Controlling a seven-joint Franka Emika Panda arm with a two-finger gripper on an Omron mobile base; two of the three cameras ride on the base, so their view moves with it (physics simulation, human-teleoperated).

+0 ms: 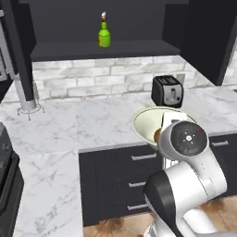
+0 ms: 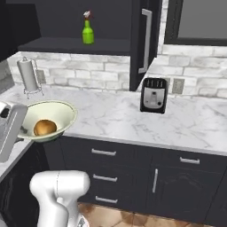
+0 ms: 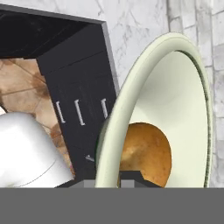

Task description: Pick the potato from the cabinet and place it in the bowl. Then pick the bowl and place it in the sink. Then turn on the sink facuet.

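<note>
The pale cream-green bowl (image 2: 53, 113) is held at the front edge of the marble counter, slightly tilted. The orange-brown potato (image 2: 45, 127) lies inside it. My gripper (image 3: 109, 179) is shut on the bowl's near rim (image 3: 131, 105), one finger on each side, with the potato (image 3: 146, 153) just past the inner finger. In the left base view my own wrist partly hides the bowl (image 1: 148, 121) and the potato (image 1: 157, 134). The dark cabinet shelf (image 1: 69, 50) stands up behind. The sink and its faucet are out of view.
A green bottle (image 1: 104, 34) stands on the cabinet shelf. A black toaster (image 2: 154, 94) sits by the brick wall, and a paper-towel holder (image 2: 29, 75) at the counter's far left. Dark drawers (image 2: 106, 153) run under the counter; an open cabinet door (image 2: 144, 42) hangs above.
</note>
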